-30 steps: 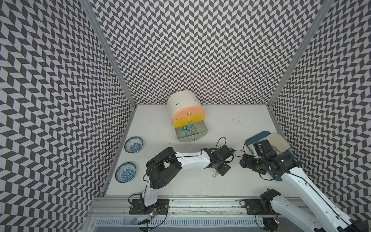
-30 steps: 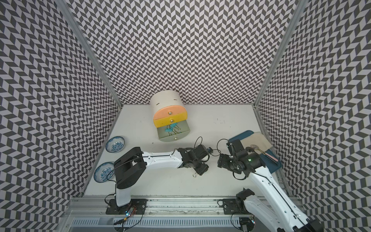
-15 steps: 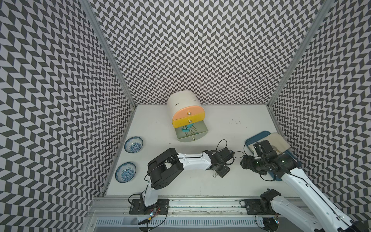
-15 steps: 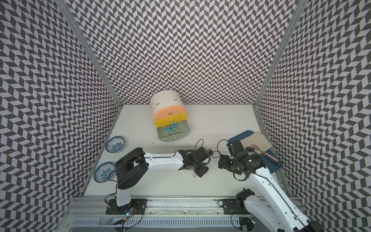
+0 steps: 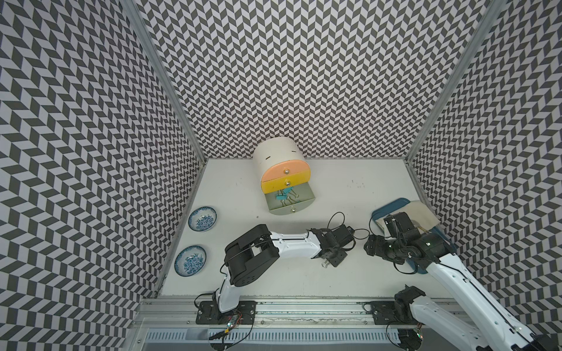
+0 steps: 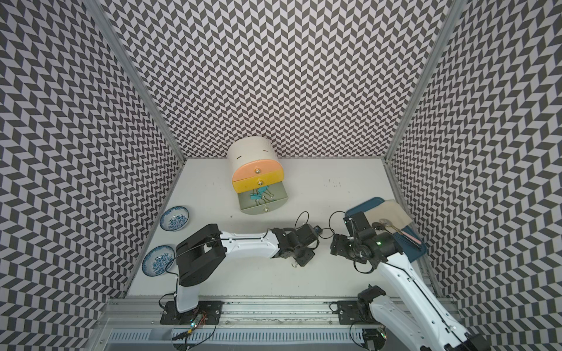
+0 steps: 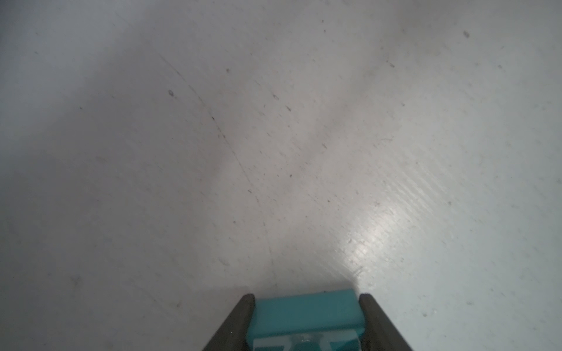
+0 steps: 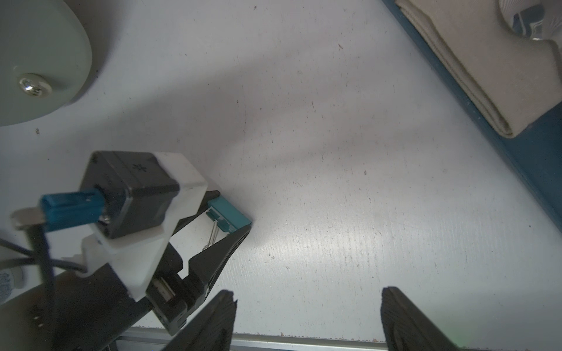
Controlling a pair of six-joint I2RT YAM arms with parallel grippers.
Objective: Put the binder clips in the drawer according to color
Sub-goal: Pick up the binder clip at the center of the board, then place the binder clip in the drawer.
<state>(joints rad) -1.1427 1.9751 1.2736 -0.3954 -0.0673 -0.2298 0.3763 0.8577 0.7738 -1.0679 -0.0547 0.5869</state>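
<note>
The drawer cabinet point(image 5: 278, 155) stands at the back of the table, white with peach and yellow fronts shut. Its bottom grey drawer point(image 5: 292, 209) is pulled out, and several teal binder clips point(image 5: 286, 197) lie inside. My left gripper point(image 7: 306, 296) is low on the table in front of it, shut on a teal binder clip point(image 7: 304, 316) whose body touches both fingers. The right wrist view shows that clip point(image 8: 229, 212) pinched at the fingertips, wire handles pointing back. My right gripper point(image 8: 308, 291) hovers open and empty just right of the left one.
A blue tray point(image 5: 392, 206) with a folded beige cloth point(image 5: 422, 212) sits at the right, under my right arm. Two blue-patterned bowls point(image 5: 202, 218) point(image 5: 190, 260) stand along the left wall. The metal rail of the table's front edge point(image 8: 304, 338) lies close below my right gripper.
My left gripper's jaws have narrowed onto the teal clip, and it has stayed at about the same place over the table. The right arm has hardly moved.
</note>
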